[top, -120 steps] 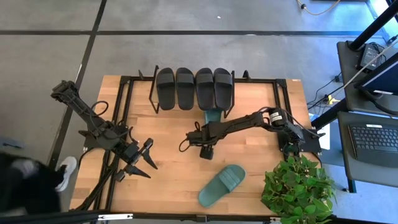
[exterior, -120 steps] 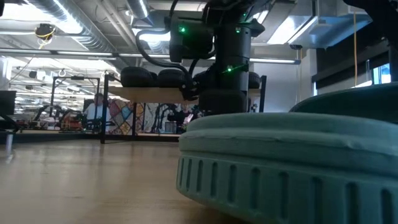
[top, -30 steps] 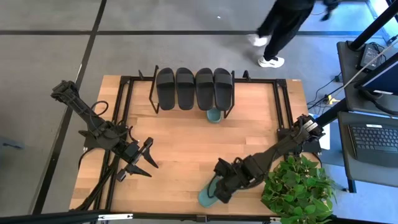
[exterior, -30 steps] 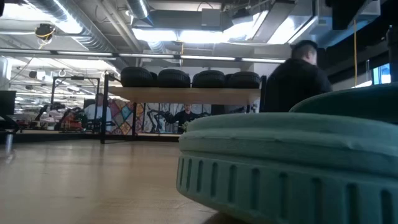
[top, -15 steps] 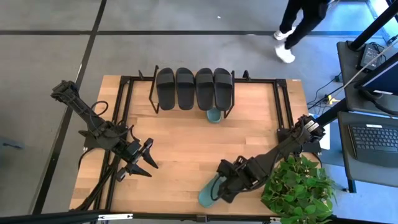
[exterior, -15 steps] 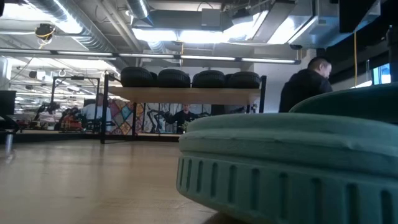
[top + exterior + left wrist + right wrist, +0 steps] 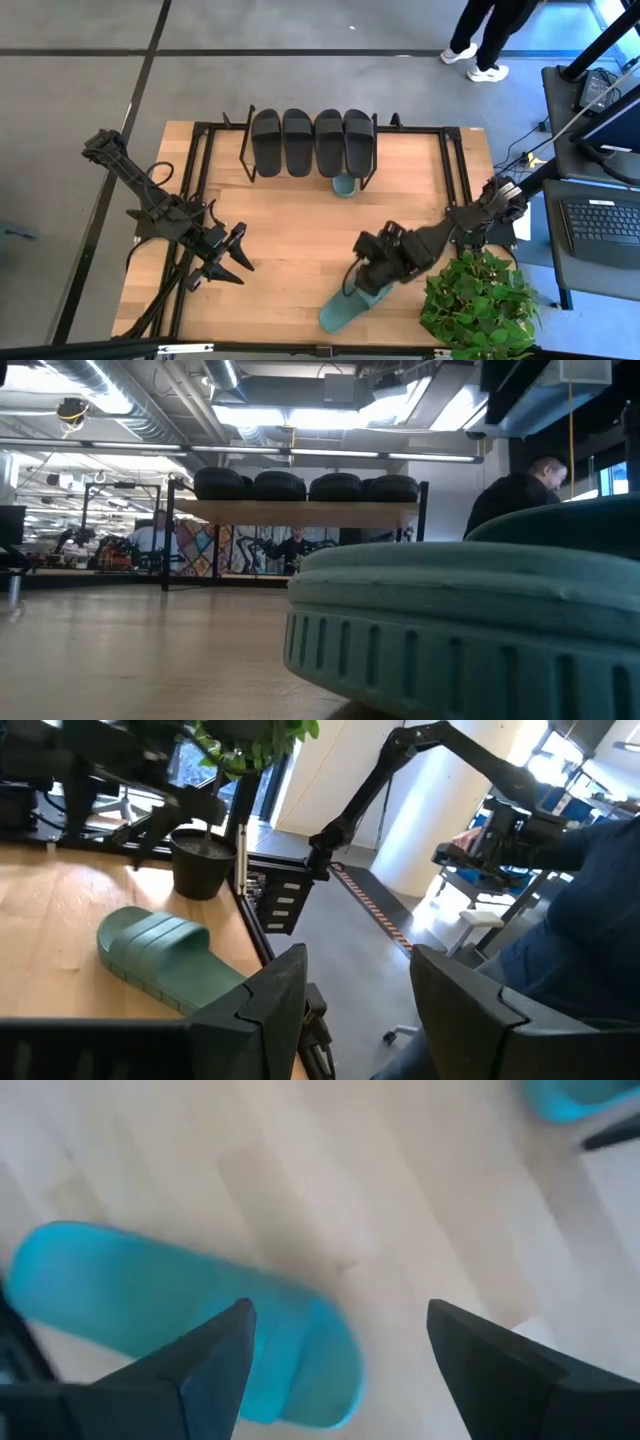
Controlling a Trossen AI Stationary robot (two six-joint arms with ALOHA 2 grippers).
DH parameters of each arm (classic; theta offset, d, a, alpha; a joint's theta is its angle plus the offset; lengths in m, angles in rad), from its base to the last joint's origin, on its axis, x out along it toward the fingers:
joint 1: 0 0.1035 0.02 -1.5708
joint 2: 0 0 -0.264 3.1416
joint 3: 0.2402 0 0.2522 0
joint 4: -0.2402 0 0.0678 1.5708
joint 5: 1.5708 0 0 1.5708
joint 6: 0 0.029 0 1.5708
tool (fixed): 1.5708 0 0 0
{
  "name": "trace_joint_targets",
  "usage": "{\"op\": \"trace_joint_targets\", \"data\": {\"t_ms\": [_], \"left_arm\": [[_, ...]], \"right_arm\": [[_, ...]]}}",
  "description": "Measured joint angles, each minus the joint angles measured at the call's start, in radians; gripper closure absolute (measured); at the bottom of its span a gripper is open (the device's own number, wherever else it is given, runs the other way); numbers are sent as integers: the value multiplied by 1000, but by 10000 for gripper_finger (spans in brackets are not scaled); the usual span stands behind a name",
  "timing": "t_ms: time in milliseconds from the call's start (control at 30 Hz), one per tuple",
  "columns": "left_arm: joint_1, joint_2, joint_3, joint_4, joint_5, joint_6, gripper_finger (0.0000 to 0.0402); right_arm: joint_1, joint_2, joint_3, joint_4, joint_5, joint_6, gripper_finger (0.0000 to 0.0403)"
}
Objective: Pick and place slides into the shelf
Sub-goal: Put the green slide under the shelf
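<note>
**Right end effector above the loose green slide**

While my left end effector (image 7: 222,262) waits with its fingers spread near the table's (image 7: 290,225) left edge, I have the right end effector (image 7: 368,270) hovering over the green slide (image 7: 350,304) at the table's near edge, fingers (image 7: 215,1345) parted and gripping nothing. Four black slides (image 7: 312,141) sit side by side on the shelf (image 7: 300,511) at the far edge. A second green slide (image 7: 344,186) pokes out from under it. On the table stands a potted plant (image 7: 478,300).
</note>
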Motion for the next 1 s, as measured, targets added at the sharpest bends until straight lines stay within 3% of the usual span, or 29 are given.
{"op": "trace_joint_targets", "data": {"t_ms": [167,500,767,900,1000], "left_arm": [[0,0,0,12,0,-2,230],[0,0,0,23,0,-68,230],[0,0,0,22,0,-72,230],[0,0,0,21,0,-70,230],[0,0,0,20,0,-70,230]], "right_arm": [[-70,-110,-156,104,-3,-73,109],[-126,-459,-729,790,-229,-22,109],[-122,-507,-1061,1269,-434,160,109],[-92,-508,-1149,1484,-453,215,109],[-74,-505,-1178,1516,-455,232,109]]}}
